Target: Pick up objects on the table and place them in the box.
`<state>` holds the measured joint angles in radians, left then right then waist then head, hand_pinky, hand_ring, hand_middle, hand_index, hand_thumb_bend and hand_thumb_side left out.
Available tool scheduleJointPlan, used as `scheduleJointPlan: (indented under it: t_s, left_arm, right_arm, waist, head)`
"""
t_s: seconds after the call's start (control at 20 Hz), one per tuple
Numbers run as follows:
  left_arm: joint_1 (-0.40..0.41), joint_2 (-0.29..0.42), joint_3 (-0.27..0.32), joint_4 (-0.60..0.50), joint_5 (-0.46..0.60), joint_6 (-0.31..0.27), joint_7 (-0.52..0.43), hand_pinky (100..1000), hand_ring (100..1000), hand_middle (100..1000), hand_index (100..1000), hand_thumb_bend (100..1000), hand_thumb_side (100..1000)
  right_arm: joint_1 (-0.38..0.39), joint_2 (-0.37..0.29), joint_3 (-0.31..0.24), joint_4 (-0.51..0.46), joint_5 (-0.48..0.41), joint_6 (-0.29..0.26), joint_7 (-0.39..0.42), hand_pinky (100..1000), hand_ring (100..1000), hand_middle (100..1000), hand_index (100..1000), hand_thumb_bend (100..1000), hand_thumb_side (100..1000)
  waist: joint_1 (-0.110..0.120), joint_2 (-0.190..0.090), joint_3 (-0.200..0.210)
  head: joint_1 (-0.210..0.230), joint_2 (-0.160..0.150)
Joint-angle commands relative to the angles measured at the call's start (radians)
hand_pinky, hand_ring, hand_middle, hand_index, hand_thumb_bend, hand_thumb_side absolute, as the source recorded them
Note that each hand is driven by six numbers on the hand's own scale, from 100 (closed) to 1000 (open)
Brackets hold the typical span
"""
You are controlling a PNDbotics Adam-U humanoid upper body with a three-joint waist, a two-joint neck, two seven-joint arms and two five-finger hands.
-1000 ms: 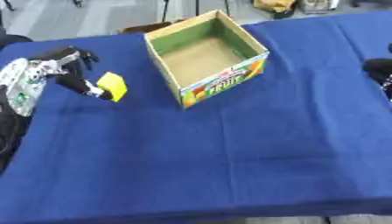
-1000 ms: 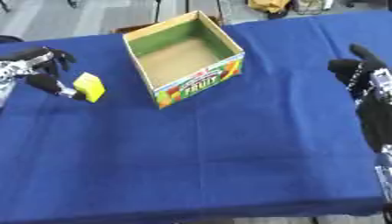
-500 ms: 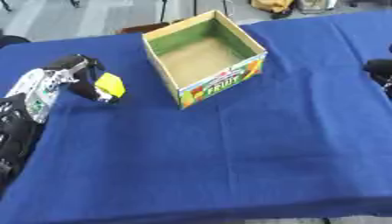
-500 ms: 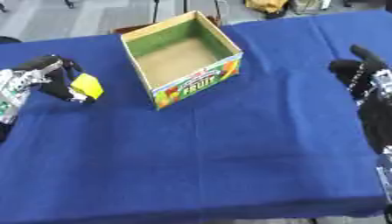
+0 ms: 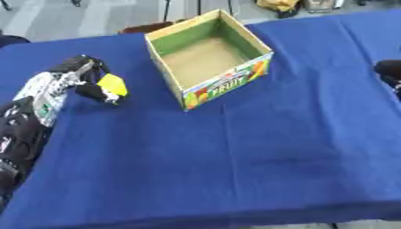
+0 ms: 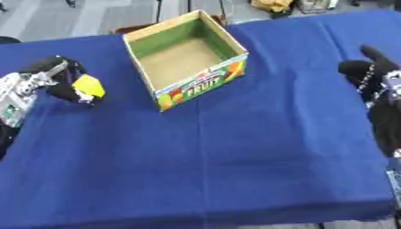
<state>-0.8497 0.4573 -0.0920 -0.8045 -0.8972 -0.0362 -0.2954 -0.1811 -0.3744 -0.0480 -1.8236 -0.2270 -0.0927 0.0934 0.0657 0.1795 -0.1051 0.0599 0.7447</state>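
Now the left hand (image 5: 82, 78) apparently grips the yellow object (image 5: 112, 84).

A desk (image 5: 235, 170) draped in a deep blue cloth (image 6: 235, 147) fills nearly the whole view, the fabric lightly creased. Beyond its far edge lies a grey floor (image 5: 94, 18), with a yellowish bundle (image 5: 275, 4) and other dark shapes too blurred to make out

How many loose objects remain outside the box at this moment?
1. A yellow object sits left of the box, with the left robot hand curled round it. The box interior looks empty; nothing else shows on the blue table.
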Motion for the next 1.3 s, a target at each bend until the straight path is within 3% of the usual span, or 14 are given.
scheduleJointPlan:
  t_s: [0.05, 0.5, 0.9, 1.0, 1.05, 1.1, 1.3]
  left_arm:
    - [-0.022, 0.012, 0.008, -0.005, -0.007, 0.002, 0.001, 545, 464, 504, 761, 766, 466]
    - [-0.017, -0.002, 0.012, 0.007, -0.012, 0.019, 0.050, 454, 372, 419, 676, 665, 385]
    - [-0.013, -0.006, 0.013, -0.006, 0.015, 0.021, 0.176, 299, 207, 239, 445, 600, 335]
    - [-0.016, 0.001, 0.012, -0.019, 0.034, 0.018, 0.191, 294, 196, 227, 433, 594, 337]
    - [-0.018, 0.005, 0.011, -0.029, 0.046, 0.017, 0.192, 295, 189, 221, 427, 552, 394]
    - [-0.022, 0.010, 0.012, -0.044, 0.061, 0.016, 0.192, 295, 186, 217, 424, 583, 339]
    - [-0.054, 0.023, 0.012, -0.125, 0.127, 0.019, 0.188, 301, 178, 207, 417, 564, 334]
  right_arm:
    - [-0.011, -0.018, -0.001, -0.009, -0.001, -0.003, 0.005, 977, 864, 750, 963, 100, 905]
    - [-0.011, -0.018, -0.002, -0.008, 0.001, -0.002, 0.007, 978, 864, 750, 963, 100, 905]
    - [-0.010, -0.015, -0.004, -0.007, 0.001, -0.002, 0.007, 978, 864, 750, 962, 100, 905]
    - [-0.009, -0.015, -0.004, -0.007, 0.001, -0.002, 0.006, 978, 864, 750, 962, 100, 904]
    - [-0.008, -0.015, -0.005, -0.007, 0.001, -0.002, 0.006, 979, 864, 750, 962, 100, 905]
    - [-0.007, -0.016, -0.005, -0.007, 0.001, -0.002, 0.006, 979, 864, 750, 962, 100, 904]
    - [-0.008, -0.016, -0.003, -0.007, 0.001, -0.001, 0.008, 979, 864, 750, 962, 100, 904]
  waist:
    - [-0.003, -0.011, -0.001]
    - [0.000, -0.007, -0.006]
    - [0.002, -0.010, -0.008]
    - [0.002, -0.011, -0.008]
    - [0.002, -0.012, -0.008]
    - [0.003, -0.012, -0.008]
    - [0.005, -0.013, -0.013]
  head:
    - [0.000, -0.004]
    - [0.001, -0.007]
    - [0.006, -0.017]
    - [0.009, -0.015]
    - [0.010, -0.013]
    - [0.011, -0.012]
    - [0.012, -0.015]
